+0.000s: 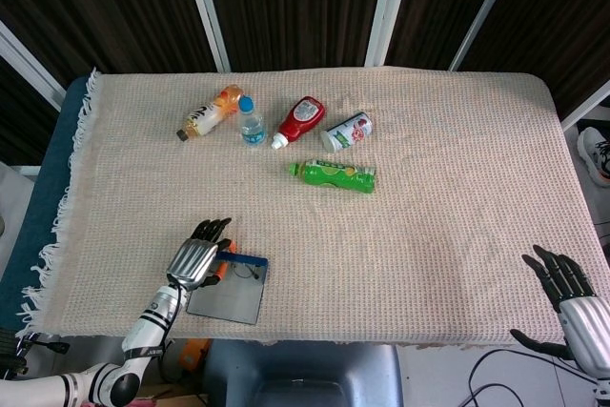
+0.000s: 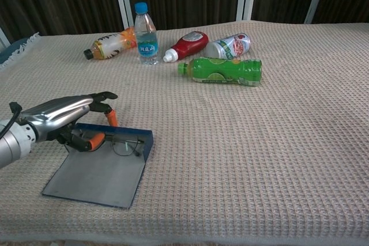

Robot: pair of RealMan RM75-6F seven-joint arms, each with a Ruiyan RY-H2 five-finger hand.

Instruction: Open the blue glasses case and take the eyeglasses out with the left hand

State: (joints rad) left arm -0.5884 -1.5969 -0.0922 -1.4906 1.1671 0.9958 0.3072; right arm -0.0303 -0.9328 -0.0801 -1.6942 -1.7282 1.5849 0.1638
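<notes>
The blue glasses case (image 2: 98, 171) lay open near the front-left edge of the bench (image 2: 277, 159), its flat lid spread toward the robot and the eyeglasses (image 2: 124, 143) resting in the shallow tray at its far end. The left hand (image 2: 60, 120) hovered over the left end of that tray, palm down, its orange-tipped thumb and finger on either side of the case's far blue wall; whether they actually pinched it could not be told from either view. The right hand (image 1: 572, 304) sat off the front-right corner of the bench, holding nothing, its fingers spread.

The step in hand looked to be the grasp itself. It would probably go best with thumb and a finger closing on the temple arm or the frame's left rim, not the lenses, then lifting straight up so the frame cleared the tray's low blue wall without dragging the light case along.

Well apart at the far side lay an orange drink bottle (image 2: 109, 44), an upright water bottle (image 2: 146, 34), a ketchup bottle (image 2: 187, 45), a white can (image 2: 230, 45) and a green bottle (image 2: 222, 70); none stood in the way
</notes>
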